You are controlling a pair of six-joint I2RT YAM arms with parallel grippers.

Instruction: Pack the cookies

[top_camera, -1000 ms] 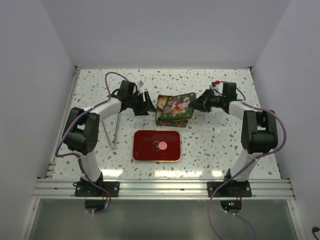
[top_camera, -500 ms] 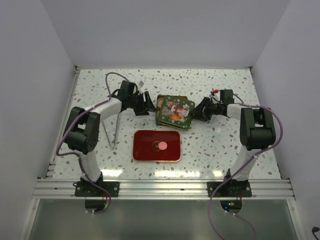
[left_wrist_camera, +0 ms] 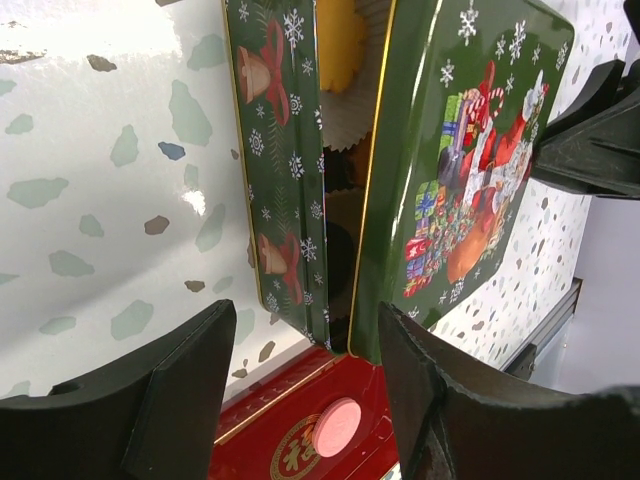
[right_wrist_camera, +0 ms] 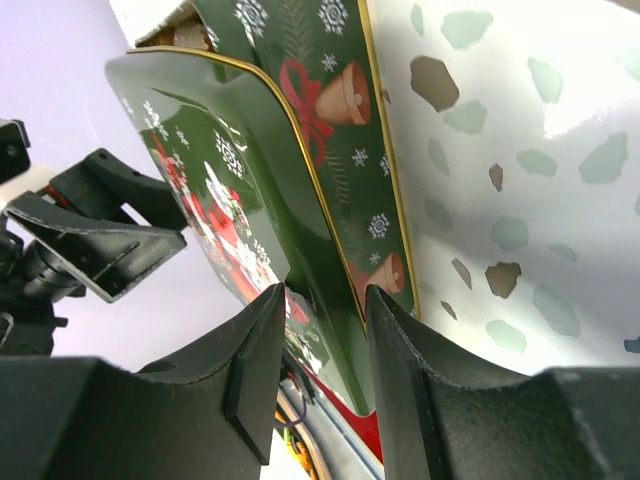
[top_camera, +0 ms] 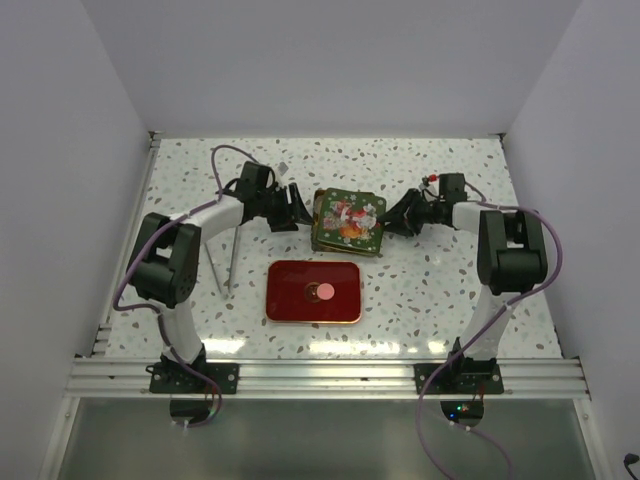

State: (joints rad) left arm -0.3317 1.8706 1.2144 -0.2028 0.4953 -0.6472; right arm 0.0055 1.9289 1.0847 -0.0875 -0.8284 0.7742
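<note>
Since half a second ago the right hand has moved lower. The lid now lies flatter over the green tin, no longer tipped up as it was a second ago.

From above, we see the left hand just beside the tin's left edge and the right hand at its right edge, the two facing each other. A red tray sits near the tin's front edge, with a narrow strip of desk between them. Bare desk stretches behind the tin and to the right of the tray. One pink cookie lies in the middle of the tray.

From the left wrist, we find the left hand spread wide, its fingers apart from the tin's bell-patterned side wall. The lid sits shifted off that wall, leaving a slot. Through it show a yellow cookie in a white paper cup and darker rounds below, too shadowed to name. The pink cookie is flat, round and smooth.

From the right wrist, the right hand is narrow, and the lid's gold rim runs into the gap between its fingers. Whether they press it we cannot tell. Bare desk lies to the right of the tin's wall.
</note>
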